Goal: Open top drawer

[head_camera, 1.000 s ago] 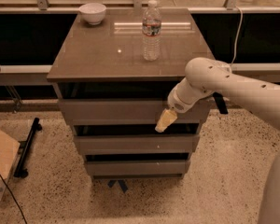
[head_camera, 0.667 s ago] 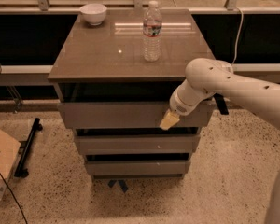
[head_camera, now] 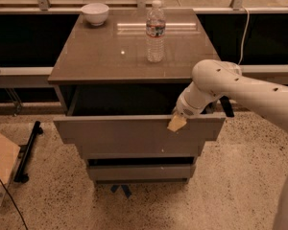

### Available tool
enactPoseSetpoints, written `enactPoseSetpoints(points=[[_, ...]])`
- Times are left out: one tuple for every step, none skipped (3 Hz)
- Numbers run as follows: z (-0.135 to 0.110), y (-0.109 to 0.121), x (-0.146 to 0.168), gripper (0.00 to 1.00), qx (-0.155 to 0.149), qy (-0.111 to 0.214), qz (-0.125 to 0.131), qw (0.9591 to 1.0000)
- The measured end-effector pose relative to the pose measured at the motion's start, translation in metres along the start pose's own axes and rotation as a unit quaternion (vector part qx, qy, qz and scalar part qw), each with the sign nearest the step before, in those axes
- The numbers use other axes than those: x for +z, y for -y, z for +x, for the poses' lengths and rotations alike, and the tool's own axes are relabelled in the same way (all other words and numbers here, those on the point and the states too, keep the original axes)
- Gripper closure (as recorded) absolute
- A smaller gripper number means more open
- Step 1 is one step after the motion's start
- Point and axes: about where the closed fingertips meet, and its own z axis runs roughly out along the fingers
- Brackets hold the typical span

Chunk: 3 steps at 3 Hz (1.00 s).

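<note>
The top drawer stands pulled out from the grey-brown cabinet. Its wide flat front hangs well forward of the cabinet top, and the box behind it looks dark. My gripper is at the top edge of the drawer front, right of middle, touching it. The white arm reaches in from the right. Two shorter drawer fronts sit shut below.
A water bottle and a white bowl stand on the cabinet top. A cardboard box and a black stand lie on the speckled floor at left. Windows and a rail run behind.
The top drawer has slid out toward the camera, and my gripper has moved with its top edge. The view sits no closer to the cabinet.
</note>
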Motion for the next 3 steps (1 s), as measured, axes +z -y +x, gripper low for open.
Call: enactPoseSetpoints(points=[[0.0056,-0.0232,-0.0216,0.90,-0.002,-0.006,0.006,1.0000],[0.0062,-0.0238,-0.0193,0.60,-0.002,-0.006,0.005,1.0000],[0.0060,-0.0247,-0.0181,0.36,-0.003,-0.007,0.004,1.0000]])
